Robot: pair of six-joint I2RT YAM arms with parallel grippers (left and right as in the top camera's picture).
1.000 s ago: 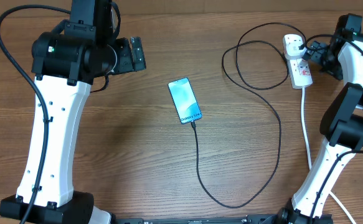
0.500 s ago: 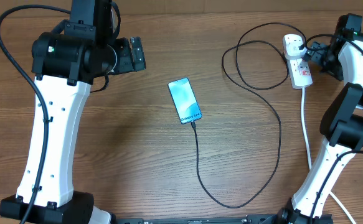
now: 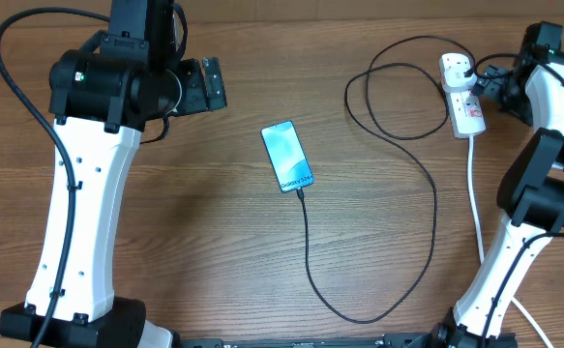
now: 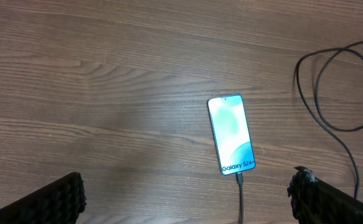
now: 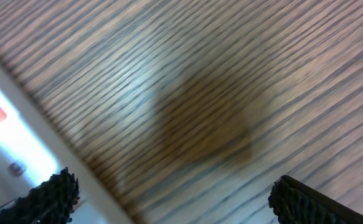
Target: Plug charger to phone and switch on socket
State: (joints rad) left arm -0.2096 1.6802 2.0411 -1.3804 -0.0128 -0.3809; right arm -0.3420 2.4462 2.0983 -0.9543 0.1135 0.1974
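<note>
The phone [image 3: 287, 157] lies face up mid-table, its blue-teal screen lit; in the left wrist view the phone [image 4: 231, 134] has black text at its near edge. The charger [image 3: 434, 208], a thin black cable, meets the phone's near edge, and its tip [image 4: 238, 178] sits against the port. It loops round to the white socket [image 3: 464, 97] at the far right. My left gripper [image 3: 207, 84] hangs open, high and left of the phone. The right gripper [image 3: 488, 79] is open right beside the socket [image 5: 0, 146], holding nothing.
The socket's thick white cord [image 3: 476, 203] runs down the right side past my right arm's base. The black cable makes a wide loop [image 3: 359, 319] near the front edge and a second loop [image 3: 378, 97] left of the socket.
</note>
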